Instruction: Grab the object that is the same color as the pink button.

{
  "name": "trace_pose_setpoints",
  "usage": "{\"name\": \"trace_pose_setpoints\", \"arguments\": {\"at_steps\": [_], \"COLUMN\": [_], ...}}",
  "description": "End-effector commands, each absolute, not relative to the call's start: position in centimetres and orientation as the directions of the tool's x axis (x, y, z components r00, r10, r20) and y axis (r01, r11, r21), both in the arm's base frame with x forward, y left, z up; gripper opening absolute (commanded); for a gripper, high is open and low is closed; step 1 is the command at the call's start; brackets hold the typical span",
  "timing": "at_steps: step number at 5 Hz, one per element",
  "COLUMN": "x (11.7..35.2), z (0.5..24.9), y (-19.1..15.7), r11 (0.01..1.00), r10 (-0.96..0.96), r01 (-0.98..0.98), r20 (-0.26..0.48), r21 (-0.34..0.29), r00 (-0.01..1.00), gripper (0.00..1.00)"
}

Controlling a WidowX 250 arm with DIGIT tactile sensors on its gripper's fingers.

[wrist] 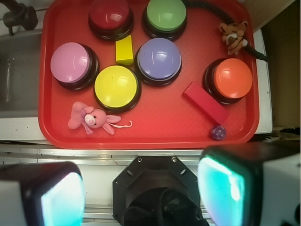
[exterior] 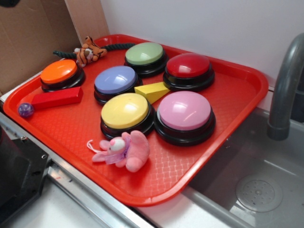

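Pink plush animal (wrist: 89, 118) lies near the pink button (wrist: 70, 63); your jaws hang wide apart, so centre over its body.

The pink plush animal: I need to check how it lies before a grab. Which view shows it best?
The exterior view: the pink plush animal is close and large, lying on the red tray in front of the yellow button. The wrist view shows it smaller, from above, well clear of the open claw.
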State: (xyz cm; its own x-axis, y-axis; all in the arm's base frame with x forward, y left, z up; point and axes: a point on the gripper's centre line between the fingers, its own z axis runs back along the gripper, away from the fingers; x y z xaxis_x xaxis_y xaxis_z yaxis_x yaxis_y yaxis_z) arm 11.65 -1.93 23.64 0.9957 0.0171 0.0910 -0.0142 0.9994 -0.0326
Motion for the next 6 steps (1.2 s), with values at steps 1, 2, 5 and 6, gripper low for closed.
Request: {"name": "trace_pose_setpoints", "arguments": {"at_steps": [1,2,5,6], "x": [11.6,14.6,16.4,16.1], "z": [23.6,23.1,18.3,15.7], "y": [-1.9,-4.1,-8.5,-9.1], "r11": [0.999,0.972,0.592,0.442], "r10": [0.017,-0.234,-0.798,-0.881], "r01": [-0.014,0.234,0.805,0.896], "r20": [0.091,0.074,0.113,0.165], "r21": [-0.033,0.013,-0.038,-0.044], "r00": [0.996,0.969,0.592,0.443], "gripper": [1.00,1.00,1.00,1.00]}}
